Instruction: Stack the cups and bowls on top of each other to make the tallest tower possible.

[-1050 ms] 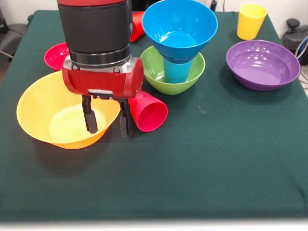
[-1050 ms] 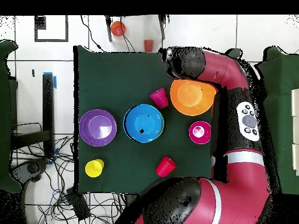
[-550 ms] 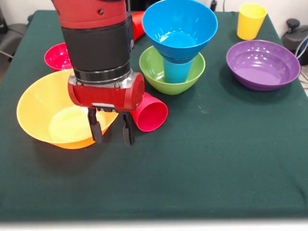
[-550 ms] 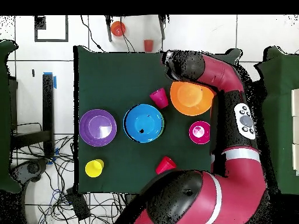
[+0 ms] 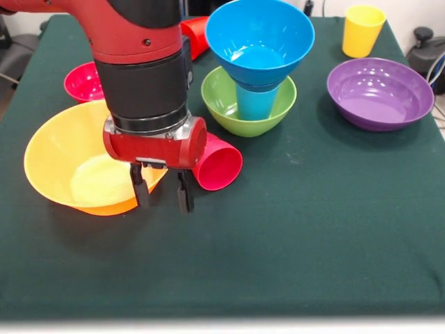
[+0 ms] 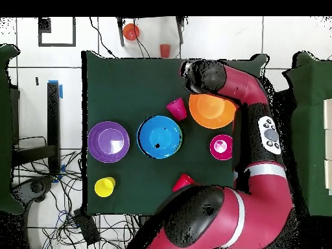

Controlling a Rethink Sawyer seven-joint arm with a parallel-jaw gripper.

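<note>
My gripper (image 5: 162, 195) hangs open at the near right rim of the big orange-yellow bowl (image 5: 73, 163). One fingertip (image 5: 141, 195) shows against the bowl's wall, the other just beside a red cup (image 5: 220, 165) lying on its side. The tower is a green bowl (image 5: 226, 111) holding an upright light blue cup (image 5: 254, 104) with a blue bowl (image 5: 259, 35) on top. A small red bowl (image 5: 80, 81), a purple bowl (image 5: 379, 94), a yellow cup (image 5: 363, 30) and a second red cup (image 5: 197, 35) stand apart. In the overhead view the arm hides the gripper beside the orange bowl (image 6: 211, 111).
The green cloth table (image 5: 313, 229) ends close in front of the gripper. From above, the arm covers part of the second red cup (image 6: 183, 182) and the table's right edge. An orange object (image 6: 131, 31) and a small red one (image 6: 165, 50) lie on the floor beyond the table.
The gripper has come down a little at the near right rim of the orange-yellow bowl, and its fingers stand as wide open as before. No cup or bowl has moved.
</note>
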